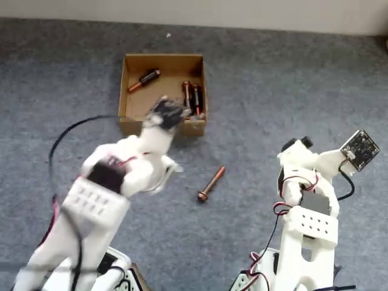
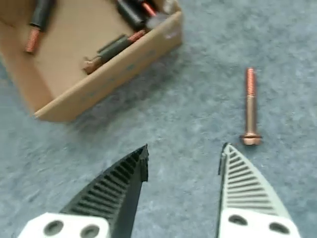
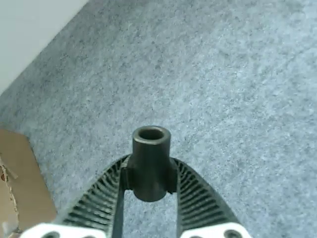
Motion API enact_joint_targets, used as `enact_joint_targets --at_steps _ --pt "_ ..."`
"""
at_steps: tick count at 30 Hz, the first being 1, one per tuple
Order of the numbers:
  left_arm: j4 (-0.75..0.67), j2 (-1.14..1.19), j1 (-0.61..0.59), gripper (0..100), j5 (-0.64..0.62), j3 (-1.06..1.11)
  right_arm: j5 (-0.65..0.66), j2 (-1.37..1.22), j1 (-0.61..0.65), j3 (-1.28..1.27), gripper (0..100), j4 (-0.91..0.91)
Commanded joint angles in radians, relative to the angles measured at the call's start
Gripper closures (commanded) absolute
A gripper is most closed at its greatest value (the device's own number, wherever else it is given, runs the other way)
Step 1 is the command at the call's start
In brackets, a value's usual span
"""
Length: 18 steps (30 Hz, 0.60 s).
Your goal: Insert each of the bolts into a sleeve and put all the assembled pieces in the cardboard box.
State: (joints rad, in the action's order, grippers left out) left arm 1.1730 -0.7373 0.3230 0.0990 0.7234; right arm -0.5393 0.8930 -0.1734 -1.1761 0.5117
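A bare copper bolt [image 1: 211,183] lies on the grey carpet in front of the cardboard box [image 1: 133,73]; the left wrist view shows the bolt [image 2: 250,106] just beyond my fingertips. Several bolts in black sleeves [image 1: 193,99] lie inside the box [image 2: 106,79]. My left gripper [image 2: 183,154] is open and empty, hovering over the carpet near the box's front wall [image 1: 165,114]. My right gripper [image 3: 148,171] is shut on a black sleeve [image 3: 150,161], held upright with its hole facing the camera. The right arm [image 1: 306,182] stands at the right.
Grey carpet [image 1: 273,91] covers the whole work surface, with free room right of the box. A pale wall strip [image 1: 242,12] runs along the far edge. Cables [image 1: 66,136] trail from the left arm.
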Motion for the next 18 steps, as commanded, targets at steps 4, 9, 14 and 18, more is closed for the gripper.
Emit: enact_joint_targets --at_steps 4,9,14,18 --pt "-0.015 0.395 0.163 73 -0.130 -0.283 -0.012 0.030 -0.013 -0.007 99.5 -0.028" --pt "-0.104 0.615 0.232 73 -0.147 -0.374 -0.012 0.031 -0.013 -0.010 99.5 -0.028" --pt "-0.146 0.808 0.277 73 -0.150 -0.443 -0.012 0.033 -0.008 -0.013 99.5 -0.028" --pt "-0.146 0.934 0.286 73 -0.222 -0.527 -0.012 0.033 -0.008 -0.013 99.5 -0.028"
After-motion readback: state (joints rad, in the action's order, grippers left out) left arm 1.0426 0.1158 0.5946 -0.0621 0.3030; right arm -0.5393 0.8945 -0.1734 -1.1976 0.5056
